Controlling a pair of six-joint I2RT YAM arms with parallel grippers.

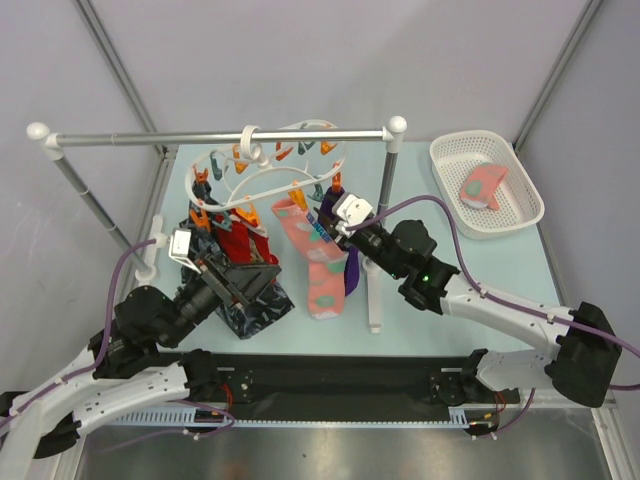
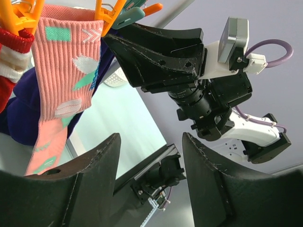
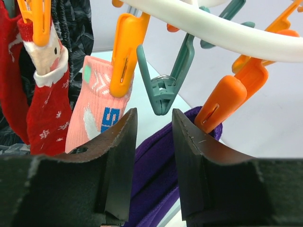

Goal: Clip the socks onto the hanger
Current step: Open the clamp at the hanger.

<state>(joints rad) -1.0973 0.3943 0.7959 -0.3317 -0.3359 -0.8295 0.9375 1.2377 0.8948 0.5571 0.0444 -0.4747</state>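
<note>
- Grey walls close in a pale teal table (image 1: 300, 338); at its back the hanger (image 3: 227, 33) hangs from a rail (image 1: 150, 137)
- One pink sock (image 3: 97, 118) and a red sock (image 3: 45, 109) hang clipped under orange pins (image 3: 125, 52); a loose sock (image 1: 483, 185) lies in the basket (image 1: 440, 150), well apart from the hanger
- Jaws of the right gripper (image 3: 152, 118) stand apart with nothing between them, tips just below a free teal pin (image 3: 161, 90)
- Jaws of the left gripper (image 2: 151, 142) are apart and empty, beside the pink sock and facing the right gripper
- Risk: the hanger hangs free, so a push on the teal pin would likely swing it away instead of opening it
- Risk: purple cloth (image 3: 156, 189) lies just behind the right jaws; closing here could nip it and drag it off its pin
- Both grippers crowd under one ring, so a knock looks possible
- Navy cloth (image 1: 255, 300) and the hung socks stand in the left arm's way
</note>
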